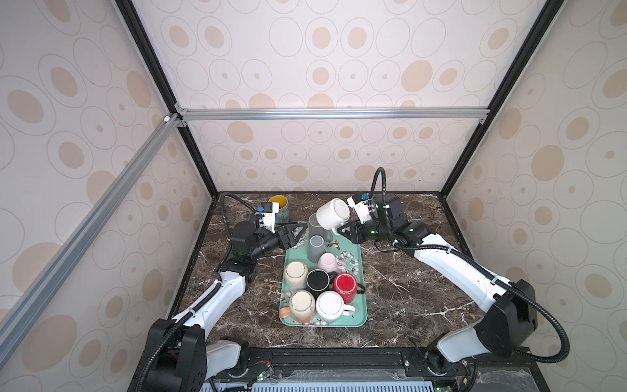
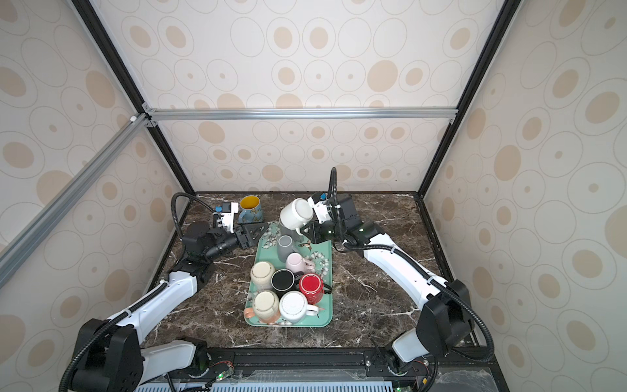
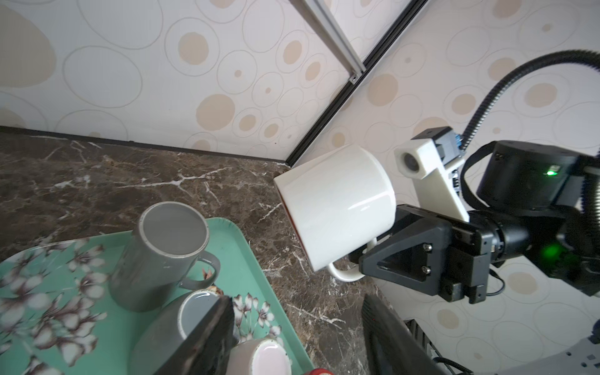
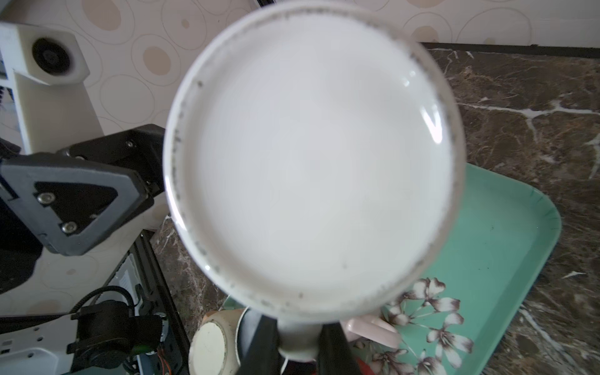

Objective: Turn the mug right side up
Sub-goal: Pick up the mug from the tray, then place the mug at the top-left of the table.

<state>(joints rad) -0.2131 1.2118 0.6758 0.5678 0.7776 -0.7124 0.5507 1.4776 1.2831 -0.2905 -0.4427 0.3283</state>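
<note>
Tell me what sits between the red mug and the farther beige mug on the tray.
The black mug stands between them; both top views show it.

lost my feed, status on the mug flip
Right gripper shut on white mug handle; mug airborne, tipped sideways. Left gripper open, empty. Grey mugs close beneath on tray.

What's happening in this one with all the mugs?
The right gripper is shut on the handle of a white mug, holding it tilted in the air over the far end of the tray. The left gripper is open and empty beside it. Several other mugs sit bottom up on the tray.
</note>
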